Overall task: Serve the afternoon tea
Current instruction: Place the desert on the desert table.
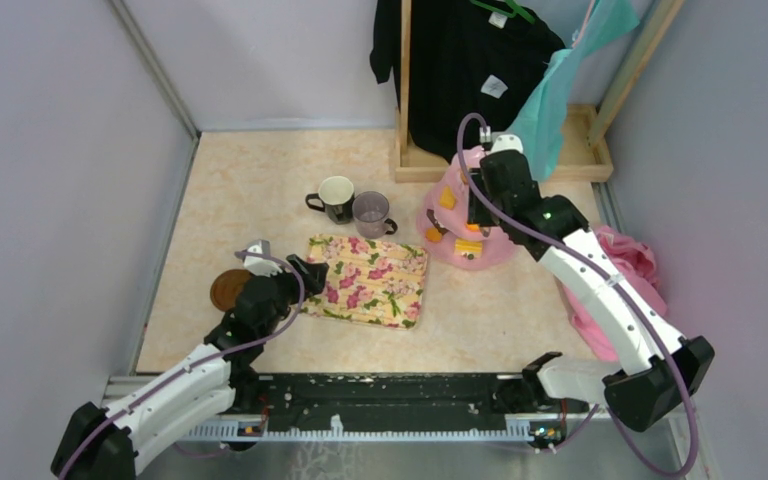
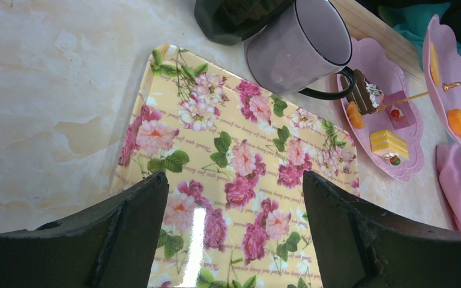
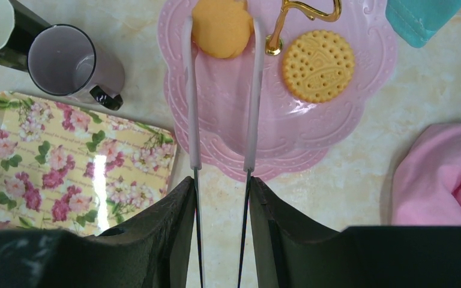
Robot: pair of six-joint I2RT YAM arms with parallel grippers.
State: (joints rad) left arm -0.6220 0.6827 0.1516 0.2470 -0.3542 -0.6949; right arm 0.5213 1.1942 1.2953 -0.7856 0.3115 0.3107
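Observation:
My right gripper [image 3: 221, 192] is shut on a pair of white-tipped tongs [image 3: 190, 108]. Their two arms flank an orange round snack [image 3: 221, 27] on the top tier of the pink stand [image 3: 240, 114]; I cannot tell whether it is lifted. A yellow biscuit [image 3: 318, 65] lies beside it. Lower tiers [image 2: 396, 162] carry a yellow cake [image 2: 388, 143] and a brown cake [image 2: 365, 93]. The black mug [image 1: 337, 198] and smoky mug [image 1: 370, 213] stand together left of the stand [image 1: 500, 252]. My left gripper [image 2: 235, 186] is open above the flowered tray [image 2: 240, 162], with a brown coaster [image 1: 228, 290] to its left.
A pink cloth [image 3: 444, 174] lies right of the stand. A wooden rack base [image 1: 580, 160] with hanging black and teal garments [image 1: 550, 90] stands just behind it. Walls close in the table on the left, back and right.

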